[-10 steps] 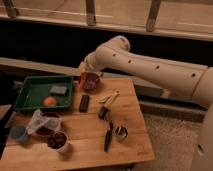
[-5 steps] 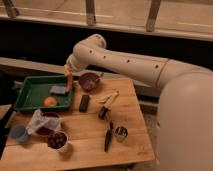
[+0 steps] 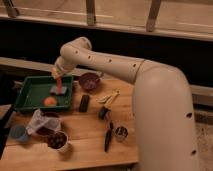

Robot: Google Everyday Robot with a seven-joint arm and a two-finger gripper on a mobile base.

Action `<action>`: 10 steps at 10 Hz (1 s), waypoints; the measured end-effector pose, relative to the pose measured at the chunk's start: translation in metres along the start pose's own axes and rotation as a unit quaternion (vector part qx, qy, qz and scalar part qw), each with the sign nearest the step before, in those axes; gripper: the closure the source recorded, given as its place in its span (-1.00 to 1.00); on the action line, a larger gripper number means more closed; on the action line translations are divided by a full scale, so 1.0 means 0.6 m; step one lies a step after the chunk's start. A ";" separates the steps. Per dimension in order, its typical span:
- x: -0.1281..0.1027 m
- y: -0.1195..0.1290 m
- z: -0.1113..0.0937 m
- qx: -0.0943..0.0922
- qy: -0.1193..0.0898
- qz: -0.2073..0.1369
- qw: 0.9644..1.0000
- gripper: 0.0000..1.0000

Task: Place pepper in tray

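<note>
A white robot arm is reaching across a wooden table (image 3: 90, 145), its gripper (image 3: 56, 74) clamped on a slim orange-red chili pepper (image 3: 58, 82) that is hanging over the right end of a shallow green plastic tray (image 3: 30, 95). A round orange fruit (image 3: 49, 101) is lying inside; a round purple bowl (image 3: 89, 80) is sitting just beside the tray.

Robot lab: cluttered wooden test table (image 3: 90, 145)

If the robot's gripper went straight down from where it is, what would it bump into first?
The gripper, shut on the pepper, points down over the green tray. It would probably meet the small grey thing lying in the tray first, though depth is hard to judge.
</note>
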 end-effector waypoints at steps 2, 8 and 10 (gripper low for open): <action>-0.012 0.002 0.000 -0.010 -0.021 0.002 1.000 1.00; -0.018 0.008 0.009 -0.019 -0.030 -0.004 0.999 1.00; -0.049 0.015 0.041 -0.041 -0.053 -0.008 0.998 1.00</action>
